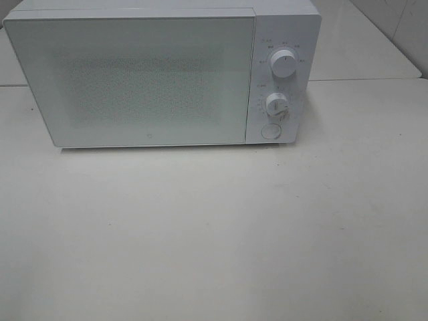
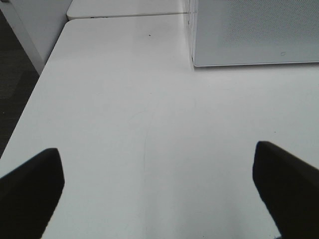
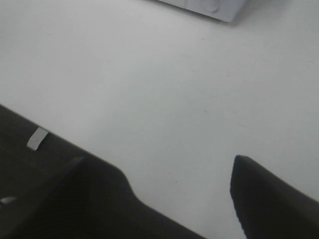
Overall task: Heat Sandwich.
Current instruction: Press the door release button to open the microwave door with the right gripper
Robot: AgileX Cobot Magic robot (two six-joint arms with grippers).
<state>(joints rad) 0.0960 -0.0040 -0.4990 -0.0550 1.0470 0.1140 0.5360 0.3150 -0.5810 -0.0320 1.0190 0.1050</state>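
The white microwave (image 1: 134,80) sat shut at 12 o'clock on the white table (image 1: 214,234), with its two knobs (image 1: 283,65) toward 1 o'clock. The sandwich showed in no view, so its place could not be told. The left gripper (image 2: 157,152) stood spread wide over bare tabletop and the right gripper (image 3: 179,169) was likewise spread, neither holding anything.

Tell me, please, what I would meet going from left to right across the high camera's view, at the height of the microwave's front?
Closed microwave door → control panel, whose upper dial, lower dial and round button are stacked, so unordered → bare white table.
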